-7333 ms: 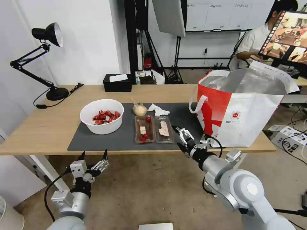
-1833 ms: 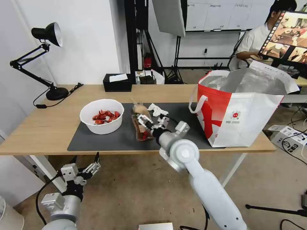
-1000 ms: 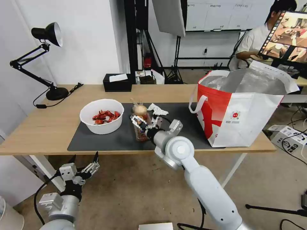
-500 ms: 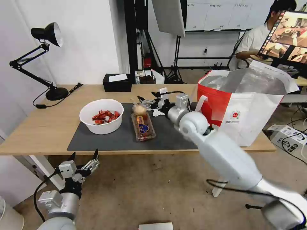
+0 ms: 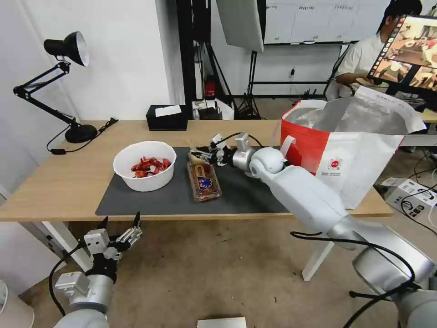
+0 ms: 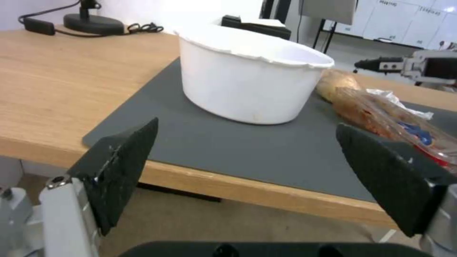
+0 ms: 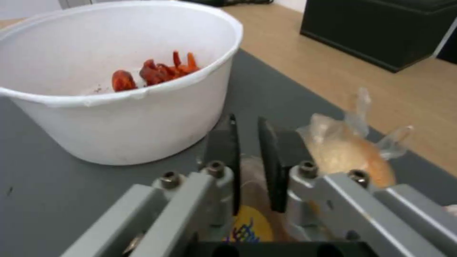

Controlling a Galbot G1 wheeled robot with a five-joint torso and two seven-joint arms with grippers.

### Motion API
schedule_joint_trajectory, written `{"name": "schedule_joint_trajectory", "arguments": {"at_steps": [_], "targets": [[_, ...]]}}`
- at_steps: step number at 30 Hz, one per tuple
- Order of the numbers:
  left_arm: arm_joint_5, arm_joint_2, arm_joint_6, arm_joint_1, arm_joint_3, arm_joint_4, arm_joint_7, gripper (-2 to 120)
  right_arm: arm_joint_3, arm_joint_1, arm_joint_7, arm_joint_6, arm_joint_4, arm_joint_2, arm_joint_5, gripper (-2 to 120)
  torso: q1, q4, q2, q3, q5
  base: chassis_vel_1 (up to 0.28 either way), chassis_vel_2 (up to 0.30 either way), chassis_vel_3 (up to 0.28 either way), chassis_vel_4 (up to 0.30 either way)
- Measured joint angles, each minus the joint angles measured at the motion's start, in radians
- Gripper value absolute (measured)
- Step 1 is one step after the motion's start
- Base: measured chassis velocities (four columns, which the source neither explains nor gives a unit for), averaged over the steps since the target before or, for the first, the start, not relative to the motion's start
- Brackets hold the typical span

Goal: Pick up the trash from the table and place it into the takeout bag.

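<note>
Now right claw [image 7: 250, 142] nearly closed, beige lump [image 7: 340, 151] just beside

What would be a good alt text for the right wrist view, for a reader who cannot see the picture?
The right gripper, fingers nearly shut with a thin gap, hangs low over the far end of a clear plastic tray on a dark grey mat. A white bowl with red shell scraps stands close by, and a beige lump in clear wrap lies beside the fingers.

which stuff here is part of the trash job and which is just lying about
Job: white bowl of red shell scraps, closed clear tray, beige lump, takeout bag, table.
Lying about: black tissue box, desk lamp.
</note>
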Motion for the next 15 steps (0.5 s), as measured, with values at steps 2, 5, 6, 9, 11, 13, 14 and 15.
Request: {"name": "schedule_joint_trajectory", "arguments": {"at_steps": [2, 5, 6, 9, 11, 13, 14, 15], "targets": [[-0.001, 0.001, -0.001, 0.000, -0.001, 0.000, 0.001, 100, -0.005, -0.003, 0.002, -0.003, -0.007, 0.005, -0.006, 2, 0.000, 0.0000, 0.000, 0.000, 0.0000, 0.000, 0.000, 0.000, 0.000], [-0.002, 0.002, -0.002, -0.002, 0.001, 0.007, 0.001, 100, -0.005, -0.015, 0.016, -0.007, -0.018, 0.014, -0.012, 0, 0.000, -0.0001, 0.000, 0.000, 0.0000, 0.000, 0.000, 0.000, 0.000], [-0.002, 0.002, -0.002, -0.002, 0.001, 0.007, 0.001, 100, -0.005, -0.015, 0.016, -0.007, -0.018, 0.014, -0.012, 0, 0.000, -0.0001, 0.000, 0.000, 0.0000, 0.000, 0.000, 0.000, 0.000], [-0.002, 0.002, -0.003, -0.006, 0.004, 0.011, 0.002, 100, -0.004, -0.025, 0.022, -0.010, -0.027, 0.017, -0.014, 0, 0.000, 0.0000, 0.000, 0.000, 0.0000, 0.000, 0.000, 0.000, 0.000], [-0.002, 0.003, -0.003, -0.008, 0.005, 0.012, 0.002, 100, -0.004, -0.032, 0.022, -0.011, -0.031, 0.017, -0.017, 0, 0.000, -0.0002, 0.000, 0.000, 0.0000, 0.000, 0.000, 0.000, 0.000], [-0.002, 0.005, -0.003, -0.009, 0.006, 0.013, 0.002, 100, -0.004, -0.038, 0.023, -0.011, -0.031, 0.017, -0.017, 0, 0.000, -0.0002, 0.000, 0.000, 0.0001, 0.000, 0.000, 0.000, 0.000], [-0.002, 0.006, -0.003, -0.009, 0.006, 0.013, 0.002, 100, -0.004, -0.041, 0.024, -0.011, -0.031, 0.016, -0.017, 0, 0.000, -0.0001, 0.000, 0.000, 0.0001, 0.000, 0.000, 0.000, 0.000], [-0.002, 0.006, -0.003, -0.009, 0.006, 0.013, 0.002, 100, -0.004, -0.041, 0.024, -0.011, -0.031, 0.016, -0.017, 0, 0.000, -0.0001, 0.000, 0.000, 0.0001, 0.000, 0.000, 0.000, 0.000]]}}
